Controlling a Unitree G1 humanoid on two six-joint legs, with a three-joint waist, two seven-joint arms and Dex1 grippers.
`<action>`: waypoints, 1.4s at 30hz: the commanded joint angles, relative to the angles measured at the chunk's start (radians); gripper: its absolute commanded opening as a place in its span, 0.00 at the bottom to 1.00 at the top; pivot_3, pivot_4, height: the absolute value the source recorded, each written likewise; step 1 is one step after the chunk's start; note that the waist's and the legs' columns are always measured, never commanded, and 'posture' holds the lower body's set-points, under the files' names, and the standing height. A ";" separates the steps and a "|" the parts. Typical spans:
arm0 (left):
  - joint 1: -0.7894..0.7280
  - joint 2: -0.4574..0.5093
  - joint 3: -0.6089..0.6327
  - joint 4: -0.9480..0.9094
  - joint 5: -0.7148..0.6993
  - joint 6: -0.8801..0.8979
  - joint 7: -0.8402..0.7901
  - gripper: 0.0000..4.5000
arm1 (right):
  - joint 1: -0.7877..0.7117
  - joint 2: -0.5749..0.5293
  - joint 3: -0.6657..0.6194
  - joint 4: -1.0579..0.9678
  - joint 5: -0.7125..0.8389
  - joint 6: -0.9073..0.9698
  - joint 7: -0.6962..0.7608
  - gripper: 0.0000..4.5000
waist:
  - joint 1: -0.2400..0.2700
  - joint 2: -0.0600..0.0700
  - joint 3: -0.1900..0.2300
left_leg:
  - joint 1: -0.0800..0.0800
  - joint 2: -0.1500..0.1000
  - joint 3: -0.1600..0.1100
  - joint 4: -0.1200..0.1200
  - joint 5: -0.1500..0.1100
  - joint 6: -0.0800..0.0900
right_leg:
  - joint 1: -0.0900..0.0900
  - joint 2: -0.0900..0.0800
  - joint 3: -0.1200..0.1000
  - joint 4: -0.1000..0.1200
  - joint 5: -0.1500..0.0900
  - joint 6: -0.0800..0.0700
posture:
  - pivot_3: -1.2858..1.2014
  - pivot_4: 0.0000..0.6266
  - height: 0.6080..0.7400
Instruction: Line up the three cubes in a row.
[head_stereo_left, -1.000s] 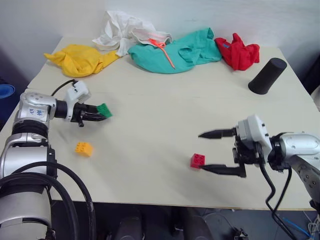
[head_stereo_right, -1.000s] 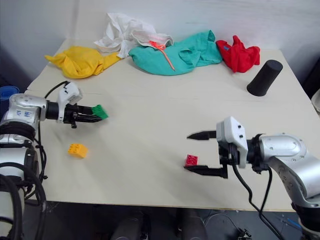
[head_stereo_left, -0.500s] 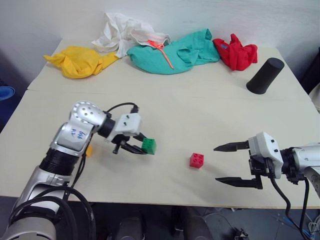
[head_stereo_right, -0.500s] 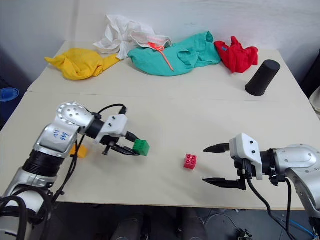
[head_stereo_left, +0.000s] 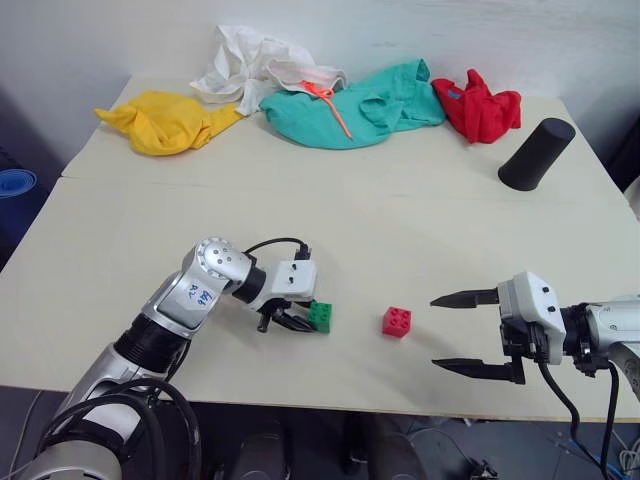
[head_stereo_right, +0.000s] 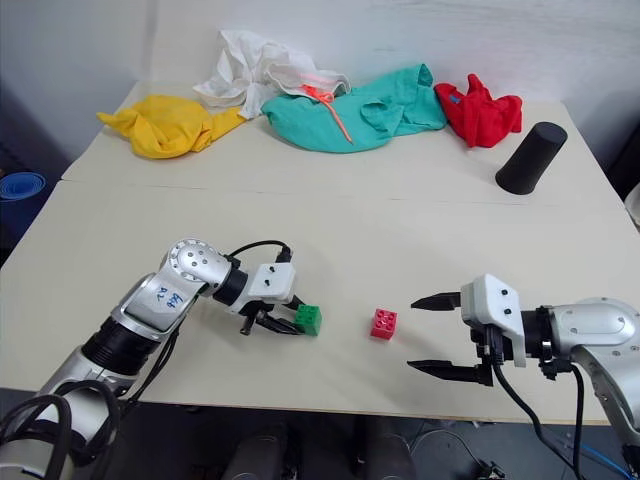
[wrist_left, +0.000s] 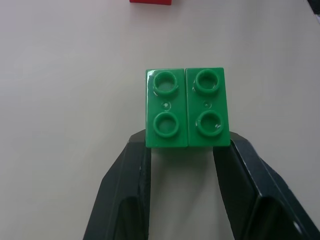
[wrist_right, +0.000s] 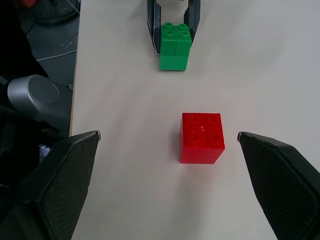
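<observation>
The left end effector (head_stereo_right: 290, 322) was pinching the green cube (head_stereo_right: 308, 319) by two opposite flat sides, low over the counter (head_stereo_right: 400, 200) and a short way left of the red cube (head_stereo_right: 383, 323); whether the green cube touched the surface could not be told. The right end effector (head_stereo_right: 435, 335) hung with its fingers spread wide just to the right of the red cube, holding nothing. The orange-yellow cube could not be made out. These bricks looked like hard, light, glossy plastic: stiff enough to take a firm pinch, yet probably slippery, so the flat side walls seemed a safer hold than the studded top. The left wrist view gave what the head views could not: four studs facing up, a seam down the middle, and both black fingers (wrist_left: 125, 190) seated against the brick's near side edges. The right wrist view showed the red and green cubes standing apart, roughly along one line between the two end effectors.
</observation>
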 joint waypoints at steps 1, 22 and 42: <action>-0.006 0.005 -0.004 0.013 0.023 -0.019 0.023 0.32 | 0.006 -0.001 -0.025 -0.028 0.004 -0.020 -0.002 1.00 | 0.000 0.000 0.000 | 0.000 0.000 0.000 0.000 0.000 0.000 | 0.001 0.000 0.000 0.000 0.000 0.000 | 0.52 0.24 1.00; -0.043 -0.024 0.029 0.077 -0.023 0.017 0.020 0.53 | -0.049 0.019 0.036 -0.005 -0.009 -0.030 -0.012 1.00 | 0.000 0.001 0.000 | 0.006 0.000 -0.003 0.000 0.000 0.001 | 0.009 0.000 -0.002 -0.002 0.000 0.000 | 0.52 0.24 1.00; 0.734 0.154 1.011 -0.633 -0.265 0.587 0.299 0.99 | -0.349 0.072 0.176 0.145 0.051 0.022 0.090 1.00 | -0.027 0.001 -0.001 | 0.011 0.005 -0.005 -0.003 -0.002 -0.002 | 0.013 -0.003 0.000 -0.006 -0.001 -0.002 | 0.52 0.24 1.00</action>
